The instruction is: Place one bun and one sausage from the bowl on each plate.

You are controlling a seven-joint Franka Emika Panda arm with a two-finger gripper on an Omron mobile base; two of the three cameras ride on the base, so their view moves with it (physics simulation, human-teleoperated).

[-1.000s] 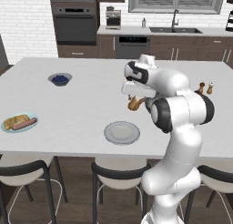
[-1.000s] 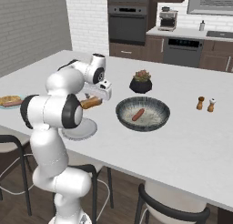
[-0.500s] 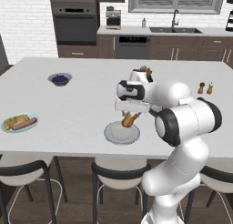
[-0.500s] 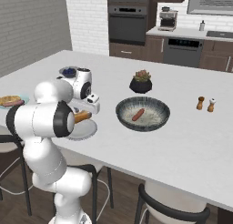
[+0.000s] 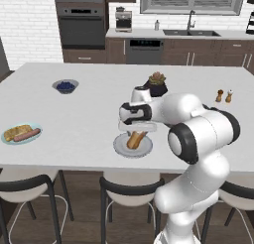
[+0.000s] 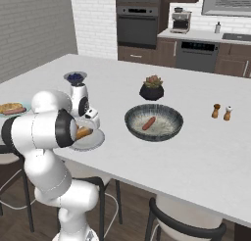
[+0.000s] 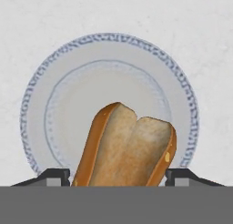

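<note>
Hand view — gripper (image 7: 117,175) fingers clamp the bun (image 7: 125,148) just above the grey plate (image 7: 54,73).

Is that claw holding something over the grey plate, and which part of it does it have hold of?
Yes: the claw holds a bun, pinched by its long sides at one end; the bun is about level over the light grey plate.
</note>
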